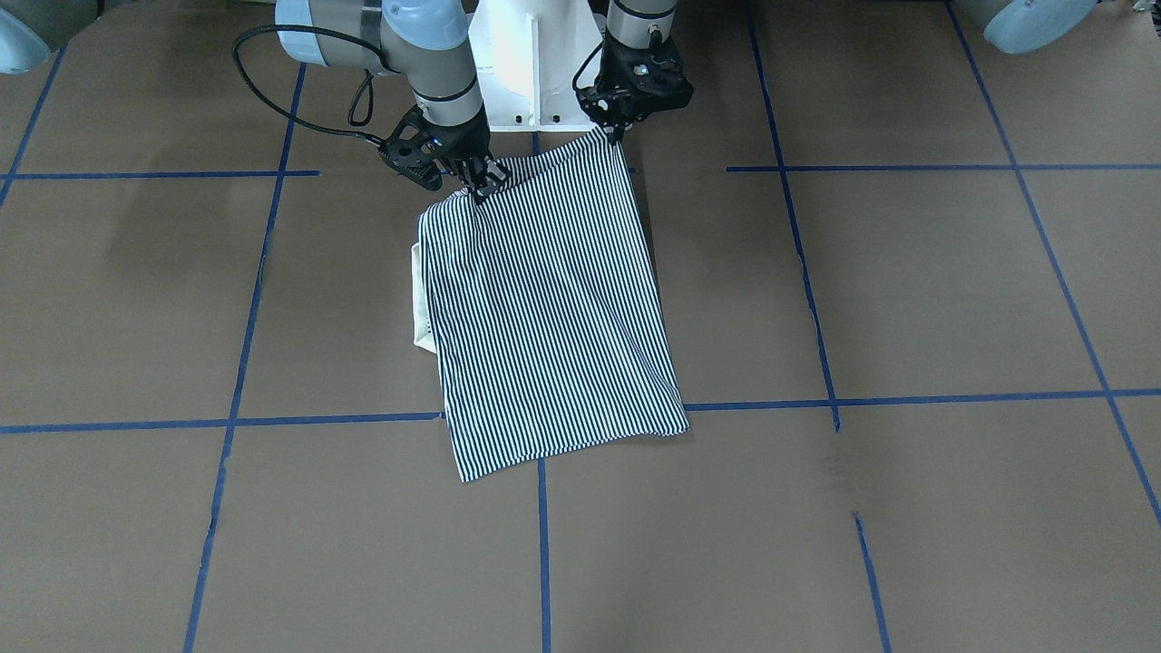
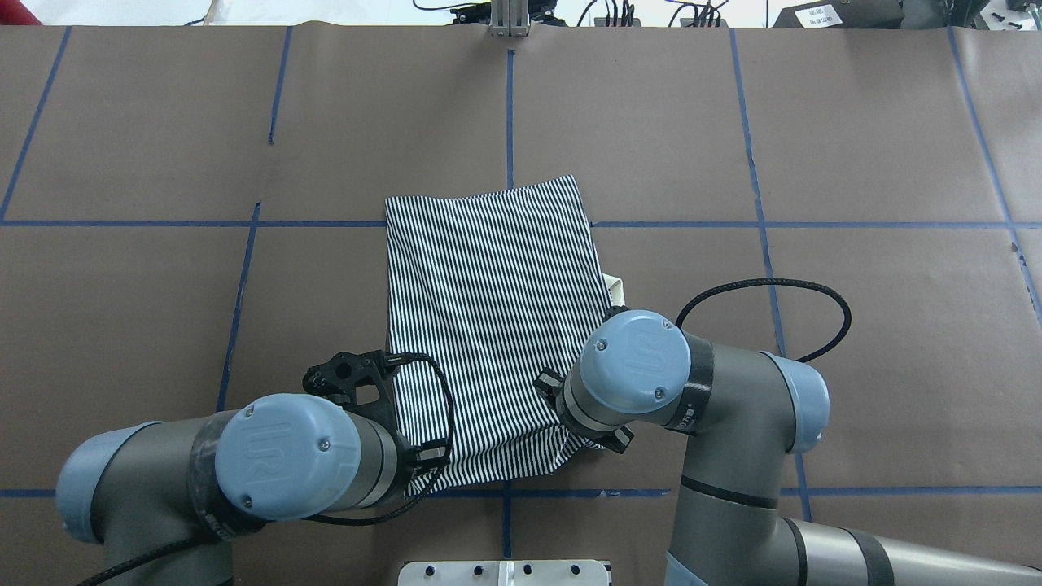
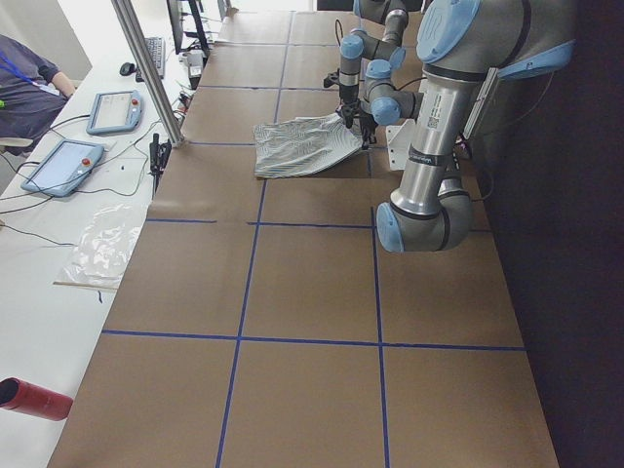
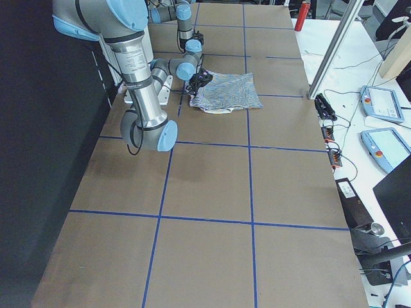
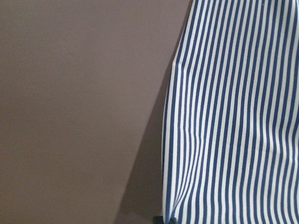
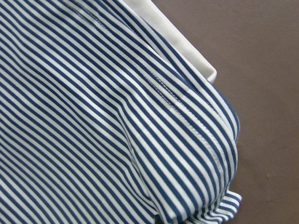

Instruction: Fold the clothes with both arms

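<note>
The polo shirt (image 1: 553,308) lies folded into a rough rectangle in the middle of the brown paper-covered table (image 1: 907,290), just in front of the white pedestal base (image 1: 535,63). Its navy-and-white stripes run from the robot's side toward the operators' side. The edge away from the robot rests flat across a blue tape line (image 1: 907,399), while the edge next to the robot is raised off the paper and throws a shadow along one side of the shirt. The left gripper (image 1: 618,134) has its jaws pinched together on one corner of that raised edge, the fingers meeting in a narrow point on the cloth. The right gripper (image 1: 481,184) holds the edge a little in from the other corner, its jaws closed on a small bunch of fabric that puckers below it, and the hem is stretched between the two. The cream collar (image 1: 420,308) peeks out from under the striped layer on the robot's right side and lies flat on the paper. The right wrist view shows the cloth bulging in a rounded fold crossed by a stitched seam, with the collar at its upper edge. The left wrist view shows striped cloth beside bare paper and a dark shadow. In the overhead view the blue-capped wrists hide both sets of fingertips. A blue-edged tablet (image 3: 63,166) lies on the bench beside the table.
</note>
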You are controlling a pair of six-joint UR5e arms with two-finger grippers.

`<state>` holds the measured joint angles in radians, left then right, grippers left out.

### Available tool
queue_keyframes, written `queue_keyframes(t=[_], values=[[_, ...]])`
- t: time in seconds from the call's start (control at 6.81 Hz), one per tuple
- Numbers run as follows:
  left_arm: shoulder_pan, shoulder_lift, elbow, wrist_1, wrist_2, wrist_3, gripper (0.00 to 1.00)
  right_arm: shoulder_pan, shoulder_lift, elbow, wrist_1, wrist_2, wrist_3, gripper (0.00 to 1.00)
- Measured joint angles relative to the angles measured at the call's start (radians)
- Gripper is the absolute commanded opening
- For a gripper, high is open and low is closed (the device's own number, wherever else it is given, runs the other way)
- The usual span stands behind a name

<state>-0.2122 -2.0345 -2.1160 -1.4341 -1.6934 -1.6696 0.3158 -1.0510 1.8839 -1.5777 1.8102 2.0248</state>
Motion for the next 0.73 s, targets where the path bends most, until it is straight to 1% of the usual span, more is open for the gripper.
queue_keyframes(t=[0.29, 0.59, 0.73], values=[[-0.004, 0.001, -0.016, 0.010, -0.002, -0.002, 0.00, 0.000, 0.008, 0.006, 0.005, -0.034, -0.057, 0.00], [-0.080, -0.002, -0.012, 0.005, -0.004, 0.004, 0.00, 0.049, 0.033, -0.003, 0.010, -0.070, -0.174, 0.00], [-0.117, -0.005, -0.002, 0.001, -0.003, 0.004, 0.00, 0.074, 0.058, -0.030, 0.011, -0.074, -0.219, 0.00]])
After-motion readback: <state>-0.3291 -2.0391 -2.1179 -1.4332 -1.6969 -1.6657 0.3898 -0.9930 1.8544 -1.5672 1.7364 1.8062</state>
